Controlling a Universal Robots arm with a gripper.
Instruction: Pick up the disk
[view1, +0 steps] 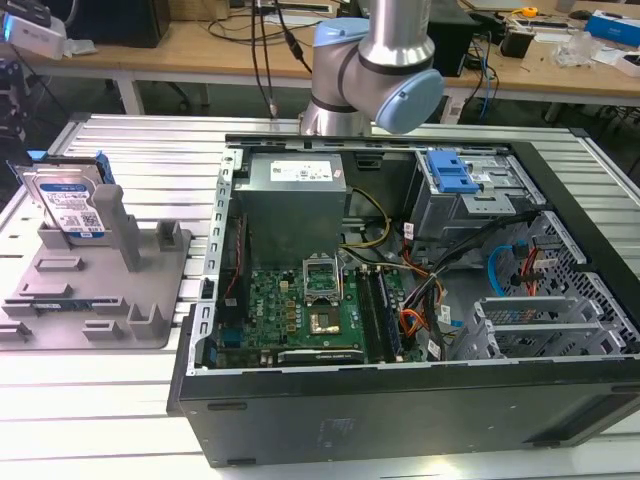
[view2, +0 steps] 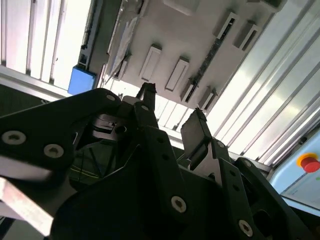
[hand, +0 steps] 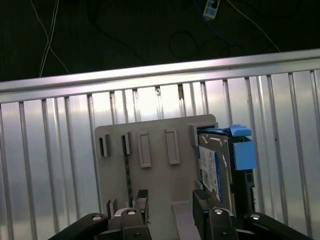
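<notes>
- I read the step in hand as the approach. The gripper (hand: 171, 197) hangs over the slatted metal counter (hand: 50, 165), looking down on the grey fixture (hand: 150, 145), and it touches nothing.
- In both wrist views the jaws stand released, with a plain gap between the two black fingers (view2: 196, 130) and nothing held in it.
- The disk (view1: 68, 205) stands on edge at the far corner of the fixture (view1: 110, 300), against an upright post. This puts it at the exterior view's left, well apart from the open computer case (view1: 420, 400) and its grey power supply (view1: 293, 200).
- In the first wrist view the disk (hand: 216, 170) lies off to one side of the gap between the jaws, not between them, with its blue side rail (hand: 243, 152) beside it.
- Orientation: the labelled broad face looks mainly toward the exterior camera. The thin edge is uppermost and the slab leans slightly back.
- Long axis: I judge it runs roughly upward from the fixture, though the angle leaves me unsure whether a short or a long edge is seated.
- As I judge it, a grasp calls for shifting sideways until the thin slab sits centred in the gap. The fingers should then be squared to its two broad faces, clear of the post, before closing.
- The arm (view1: 375, 60) rises behind the case.
</notes>
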